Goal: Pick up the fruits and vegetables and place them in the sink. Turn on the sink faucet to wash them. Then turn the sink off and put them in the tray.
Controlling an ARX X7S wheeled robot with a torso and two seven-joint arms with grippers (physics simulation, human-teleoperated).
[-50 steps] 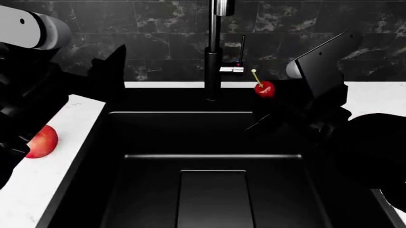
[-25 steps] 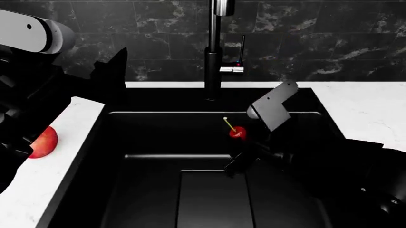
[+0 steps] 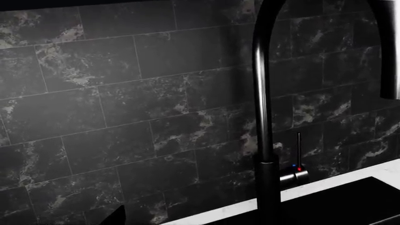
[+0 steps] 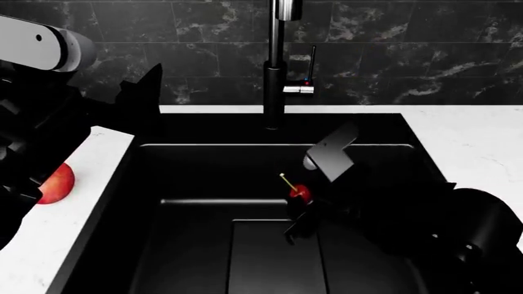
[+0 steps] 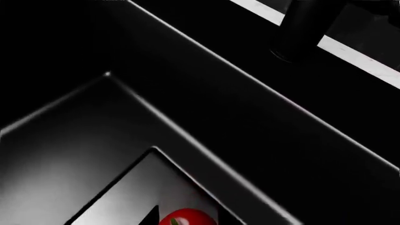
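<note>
Red cherry sits pinched in the right hand, low inside the sink.

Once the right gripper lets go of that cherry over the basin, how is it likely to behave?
The cherry looks small, round and glossy, so it probably weighs little and may slip in the right gripper. Released, it would likely roll across the flat sink floor rather than stay put. Its thin stem looks too flimsy to grip.
</note>
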